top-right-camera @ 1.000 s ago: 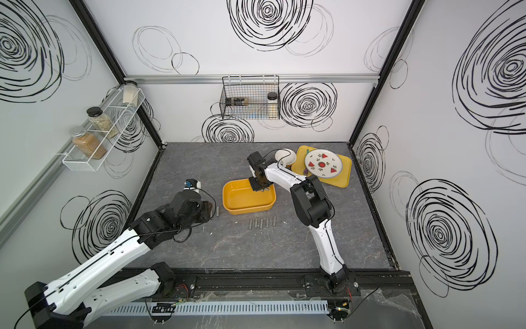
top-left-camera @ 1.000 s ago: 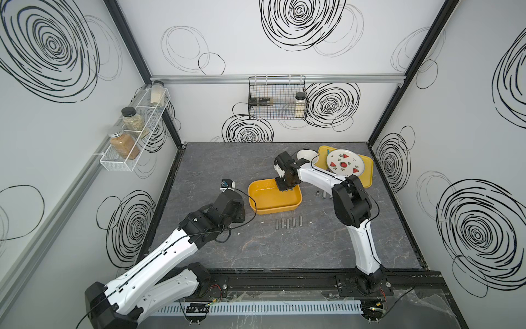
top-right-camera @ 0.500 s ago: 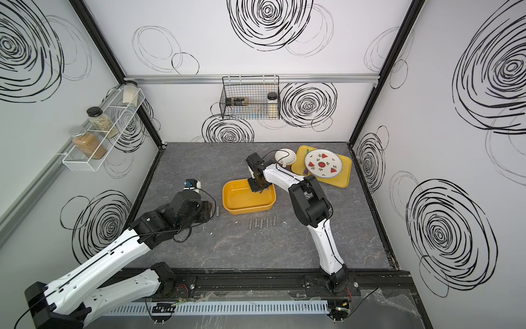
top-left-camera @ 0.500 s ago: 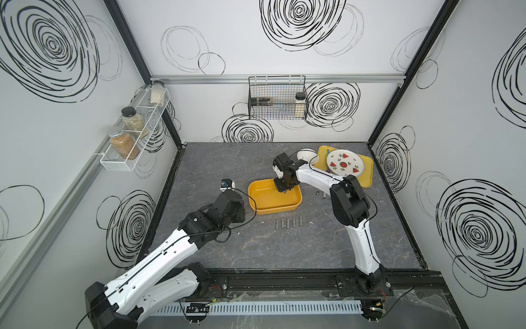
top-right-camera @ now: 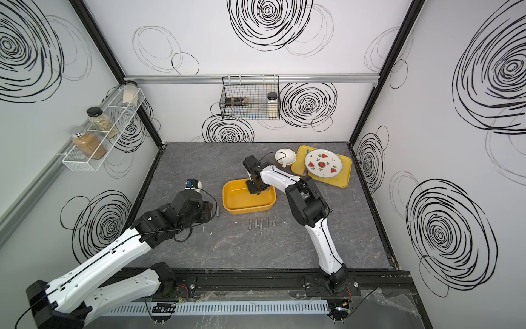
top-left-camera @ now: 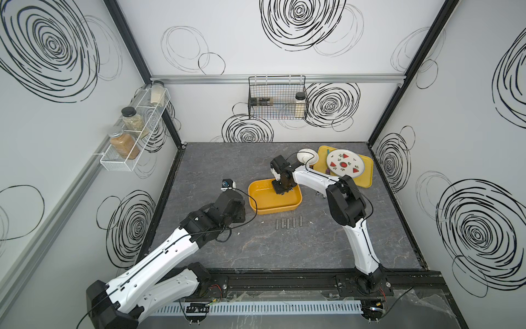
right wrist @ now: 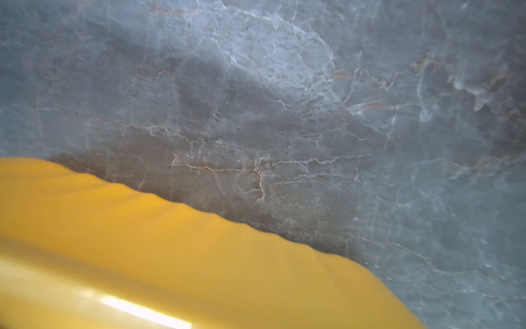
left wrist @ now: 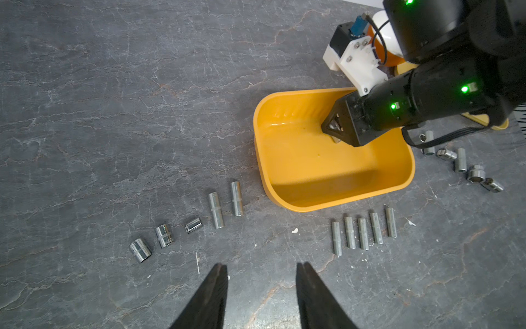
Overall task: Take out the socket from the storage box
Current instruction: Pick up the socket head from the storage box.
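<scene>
Yellow-orange plastic forms the storage box point(top-left-camera: 264, 199), standing mid-table. The right gripper point(top-left-camera: 281, 190) points steeply down inside it, close to the far wall and on the box's right half in both top views.

In the left wrist view, a small grey metal piece, judged to be the socket point(left wrist: 336, 140), shows on the box floor directly beneath the right gripper's point(left wrist: 334, 132) tips. The tips hide most of it, so its long axis cannot be determined. The jaws look narrow, but I cannot tell whether they have closed on the piece. The remaining box floor appears bare.

The left gripper point(left wrist: 260, 265) hovers over the tabletop point(left wrist: 142, 114) outside the box, well apart from the socket, jaws parted with nothing between them. A row of long sockets point(left wrist: 363, 232) lies just in front of the box.

Finding: the right arm is plainly nearer. The coming move is judged a straight lift clearing the adjacent wall.
</scene>
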### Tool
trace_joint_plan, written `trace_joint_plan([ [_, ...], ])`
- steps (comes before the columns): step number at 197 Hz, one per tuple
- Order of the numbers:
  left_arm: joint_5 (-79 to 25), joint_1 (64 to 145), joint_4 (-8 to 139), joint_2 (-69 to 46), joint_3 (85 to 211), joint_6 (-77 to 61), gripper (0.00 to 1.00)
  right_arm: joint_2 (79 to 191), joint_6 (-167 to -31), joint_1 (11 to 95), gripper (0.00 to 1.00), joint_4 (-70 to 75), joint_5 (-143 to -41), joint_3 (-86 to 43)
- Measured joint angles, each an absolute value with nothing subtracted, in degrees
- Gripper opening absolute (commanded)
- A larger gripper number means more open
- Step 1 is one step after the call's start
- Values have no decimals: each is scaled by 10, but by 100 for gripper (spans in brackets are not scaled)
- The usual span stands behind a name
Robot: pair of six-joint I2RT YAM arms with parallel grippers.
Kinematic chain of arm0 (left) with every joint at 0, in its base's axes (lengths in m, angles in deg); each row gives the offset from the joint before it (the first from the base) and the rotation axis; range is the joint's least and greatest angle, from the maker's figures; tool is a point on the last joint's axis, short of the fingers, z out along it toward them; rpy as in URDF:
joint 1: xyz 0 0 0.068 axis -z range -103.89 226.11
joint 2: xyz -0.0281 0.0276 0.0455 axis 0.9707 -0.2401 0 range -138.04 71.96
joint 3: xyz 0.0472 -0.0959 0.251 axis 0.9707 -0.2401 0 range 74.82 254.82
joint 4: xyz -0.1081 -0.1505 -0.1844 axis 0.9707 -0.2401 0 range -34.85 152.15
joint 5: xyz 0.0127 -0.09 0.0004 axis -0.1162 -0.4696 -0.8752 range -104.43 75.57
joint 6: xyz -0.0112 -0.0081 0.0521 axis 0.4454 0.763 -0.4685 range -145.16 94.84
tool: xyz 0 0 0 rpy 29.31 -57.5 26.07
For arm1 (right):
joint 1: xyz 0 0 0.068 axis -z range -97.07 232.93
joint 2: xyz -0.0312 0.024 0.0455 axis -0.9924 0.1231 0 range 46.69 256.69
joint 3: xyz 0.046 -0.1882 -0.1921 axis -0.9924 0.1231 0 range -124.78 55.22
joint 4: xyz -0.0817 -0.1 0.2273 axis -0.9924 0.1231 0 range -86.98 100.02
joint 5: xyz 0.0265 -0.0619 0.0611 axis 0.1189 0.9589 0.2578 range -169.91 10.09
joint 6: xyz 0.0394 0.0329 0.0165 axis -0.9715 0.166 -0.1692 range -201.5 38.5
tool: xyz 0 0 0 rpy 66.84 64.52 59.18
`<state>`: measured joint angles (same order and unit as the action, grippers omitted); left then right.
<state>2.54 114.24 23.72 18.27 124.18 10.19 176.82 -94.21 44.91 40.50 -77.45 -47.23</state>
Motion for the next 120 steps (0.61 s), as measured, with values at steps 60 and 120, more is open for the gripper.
trace_joint_plan([
  [60,30,1133,237,183,1242,102,46,1709,-1014,442,15,418,-825,-471],
  [120,63,1083,234,230,1242,110,47,1593,-1091,342,14,390,-852,-458],
])
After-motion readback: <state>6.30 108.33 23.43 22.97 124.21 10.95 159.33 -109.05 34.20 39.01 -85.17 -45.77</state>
